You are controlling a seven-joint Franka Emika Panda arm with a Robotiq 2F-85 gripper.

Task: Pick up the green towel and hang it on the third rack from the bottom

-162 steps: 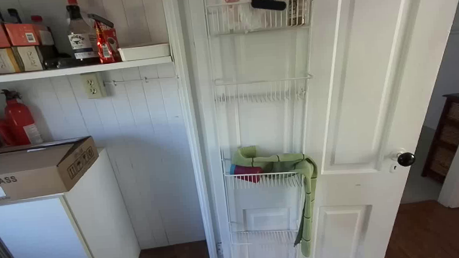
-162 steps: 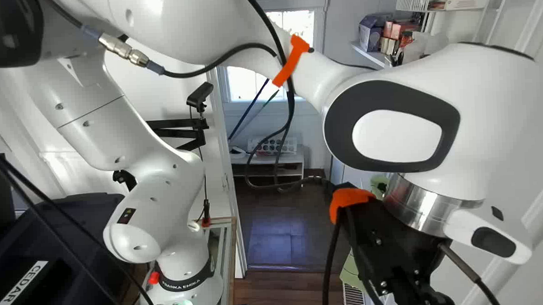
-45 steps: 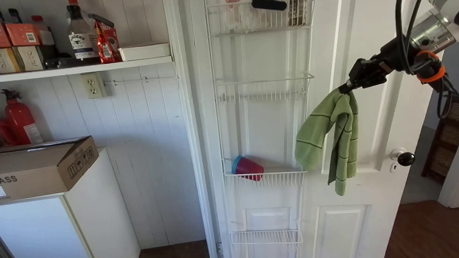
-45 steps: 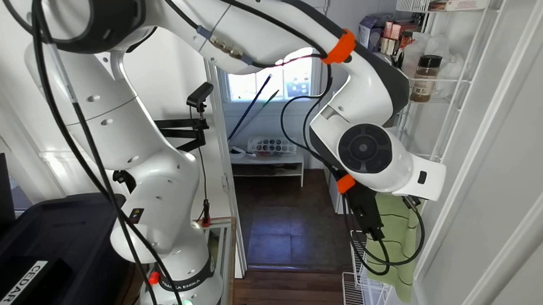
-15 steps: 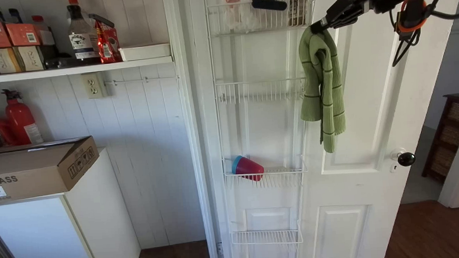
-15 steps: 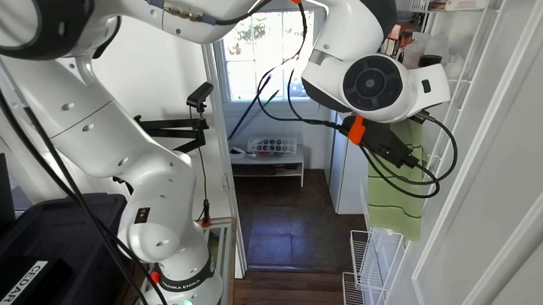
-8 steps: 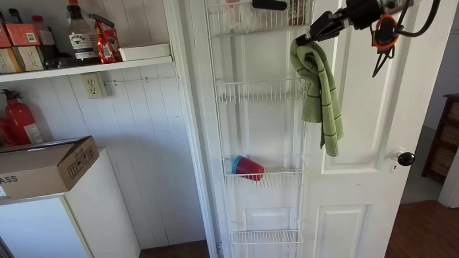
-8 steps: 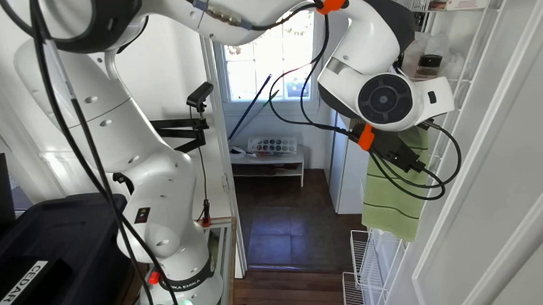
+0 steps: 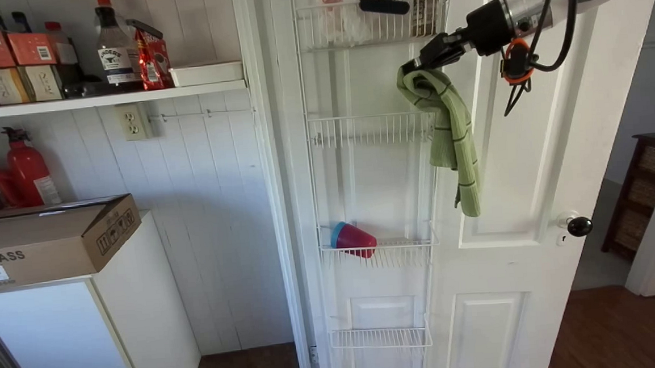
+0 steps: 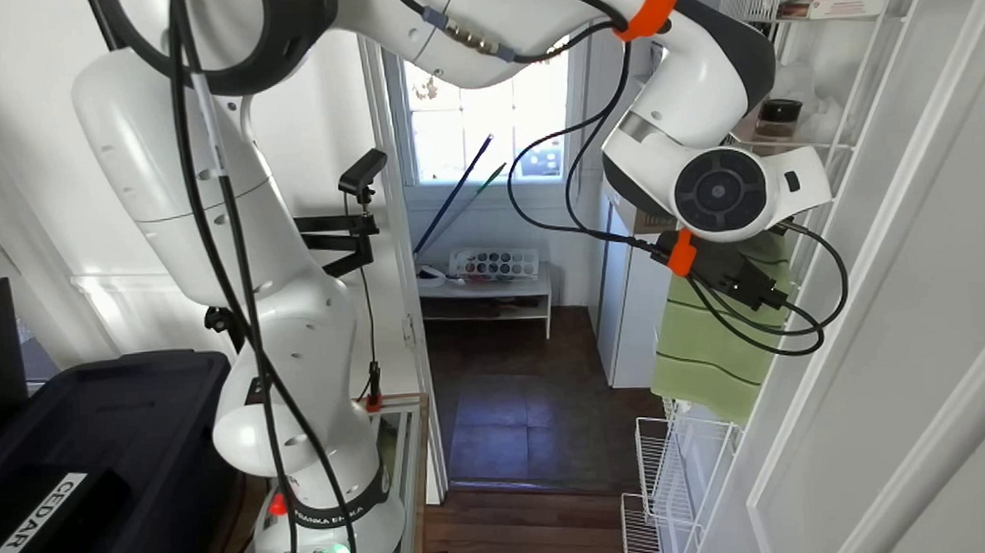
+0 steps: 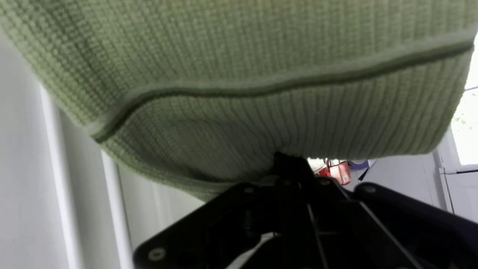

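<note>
The green towel (image 9: 455, 128) with dark stripes hangs from my gripper (image 9: 409, 67), whose fingers are shut on its upper edge. Gripper and towel top are above the third rack from the bottom (image 9: 370, 130), a white wire basket on the door. The towel's lower part drapes down past that rack's right end and hides its corner; whether they touch I cannot tell. In an exterior view the towel (image 10: 707, 342) hangs below the wrist, hiding the rack behind it. Green cloth (image 11: 242, 48) fills the upper wrist view, meeting the dark fingertips of the gripper (image 11: 291, 157).
A red and blue cup (image 9: 355, 240) lies on the second rack (image 9: 405, 253); the lowest rack (image 9: 379, 338) is below it. Overhead, the top rack (image 9: 375, 36) holds a plastic bag, a black clip and a jar. A black doorknob (image 9: 579, 227) sticks out right.
The towel lay over the second rack earlier; my gripper has since taken hold and lifted it. Over the last second both moved left and a little down, toward the third rack.
</note>
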